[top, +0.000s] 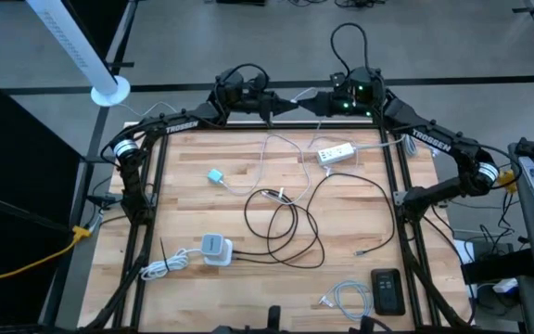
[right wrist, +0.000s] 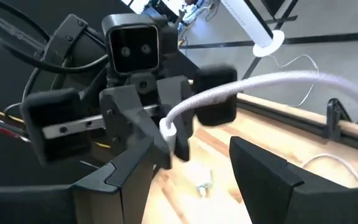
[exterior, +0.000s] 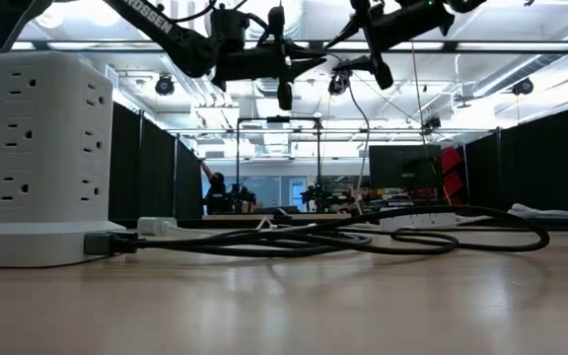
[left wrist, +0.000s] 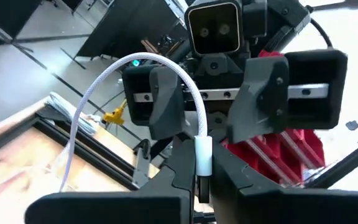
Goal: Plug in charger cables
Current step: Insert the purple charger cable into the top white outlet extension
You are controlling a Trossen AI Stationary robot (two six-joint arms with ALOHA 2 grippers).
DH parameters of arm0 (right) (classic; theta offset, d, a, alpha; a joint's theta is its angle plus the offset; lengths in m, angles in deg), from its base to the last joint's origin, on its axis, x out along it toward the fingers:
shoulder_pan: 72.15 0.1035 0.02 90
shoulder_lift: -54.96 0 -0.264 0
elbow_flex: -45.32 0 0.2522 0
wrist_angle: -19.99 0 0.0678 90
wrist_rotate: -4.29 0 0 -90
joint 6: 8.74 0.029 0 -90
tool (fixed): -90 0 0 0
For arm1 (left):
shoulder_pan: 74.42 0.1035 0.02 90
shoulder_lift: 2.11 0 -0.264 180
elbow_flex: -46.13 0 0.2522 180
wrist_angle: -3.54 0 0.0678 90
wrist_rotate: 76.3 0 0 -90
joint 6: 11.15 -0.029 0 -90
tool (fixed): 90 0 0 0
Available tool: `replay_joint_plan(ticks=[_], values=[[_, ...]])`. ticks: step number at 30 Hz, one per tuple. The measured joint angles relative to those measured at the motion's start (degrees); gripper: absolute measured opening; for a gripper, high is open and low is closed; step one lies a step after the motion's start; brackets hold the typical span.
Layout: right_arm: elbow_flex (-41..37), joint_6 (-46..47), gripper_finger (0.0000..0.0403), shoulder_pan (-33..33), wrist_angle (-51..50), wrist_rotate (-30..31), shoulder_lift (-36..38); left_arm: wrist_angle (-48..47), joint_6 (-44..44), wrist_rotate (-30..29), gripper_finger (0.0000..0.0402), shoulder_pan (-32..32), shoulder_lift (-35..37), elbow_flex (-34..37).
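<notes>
From above, the wooden bench [top: 193,209] carries a long black cable [top: 315,215] looping across its middle, a white power strip [top: 336,153] near the far edge, a white tower of outlets [top: 215,249] near the front left, a small coiled cable [top: 346,297] beside a black device [top: 387,290] at the front right, and a small teal adapter [top: 216,176].

Both arms meet above the far edge, tips facing each other. The wrist views show what the overhead one hides: the left gripper [left wrist: 199,180] is pressed together on the plug end of a white braided cable [left wrist: 135,68], which arcs down toward the bench. The right gripper [right wrist: 188,165] stands spread, with that plug just ahead of its fingers.

The low view shows both grippers well above the bench.
</notes>
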Motion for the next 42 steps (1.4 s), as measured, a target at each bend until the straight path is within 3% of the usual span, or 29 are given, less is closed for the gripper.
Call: replay_joint_plan(ticks=[3,8,15,22,30,37,42], values=[[0.0,-5.2,0.0195,-0.1,-0.1,-0.8,0.8,0.1,7.6,0.9,0.001,0.1,0.0,0.0],[0.0,-21.7,0.0196,0.0,-2.7,-2.7,4.4,0.7,21.9,11.5,0.001,1.0,0.0,-0.5],[0.0,-55.0,0.0195,1.9,-3.3,-2.5,10.8,2.0,30.4,25.2,0.0009,1.4,0.0,-0.5],[0.0,-81.7,0.0186,8.4,-3.7,3.4,9.5,3.7,29.2,25.5,0.0009,1.6,0.0,-0.4],[0.0,-124.2,0.0185,14.1,-3.4,20.0,6.1,3.6,29.6,25.7,0.001,0.9,0.0,-0.4],[0.0,-138.6,0.0185,15.1,-2.8,23.8,1.6,3.6,34.1,25.5,0.001,0.6,0.0,-0.4],[0.0,-140.2,0.0185,17.2,2.9,28.0,-0.7,3.6,38.2,22.8,0.001,0.9,0.0,-0.4]])
